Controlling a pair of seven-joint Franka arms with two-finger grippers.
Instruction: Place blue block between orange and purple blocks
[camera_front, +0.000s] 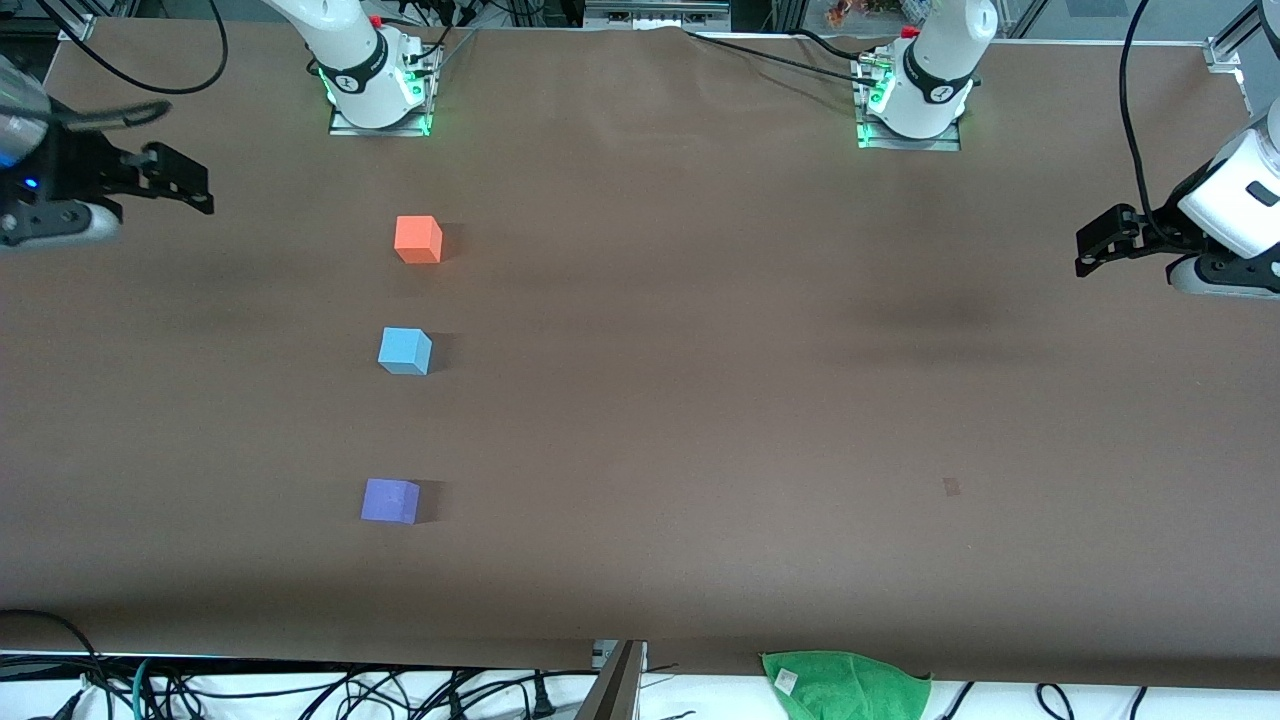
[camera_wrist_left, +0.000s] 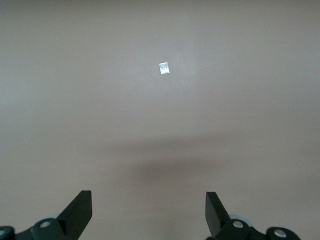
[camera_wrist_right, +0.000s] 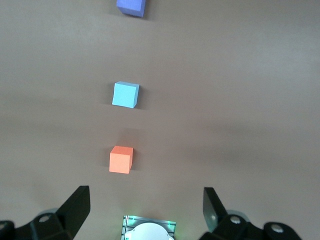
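Three cubes stand in a row on the brown table, toward the right arm's end. The orange block (camera_front: 418, 240) (camera_wrist_right: 121, 159) is closest to the right arm's base. The blue block (camera_front: 404, 351) (camera_wrist_right: 125, 94) sits between it and the purple block (camera_front: 389, 501) (camera_wrist_right: 131, 7), somewhat closer to the orange one. The purple block is nearest the front camera. My right gripper (camera_front: 186, 186) (camera_wrist_right: 146, 200) hangs open and empty over its end of the table, well apart from the blocks. My left gripper (camera_front: 1095, 247) (camera_wrist_left: 149, 205) waits open and empty over bare table at the left arm's end.
A green cloth (camera_front: 845, 683) lies at the table's front edge, with cables beside it. The arm bases (camera_front: 378, 90) (camera_front: 910, 100) stand along the back edge. A small pale mark (camera_front: 951, 487) (camera_wrist_left: 163, 68) shows on the table toward the left arm's end.
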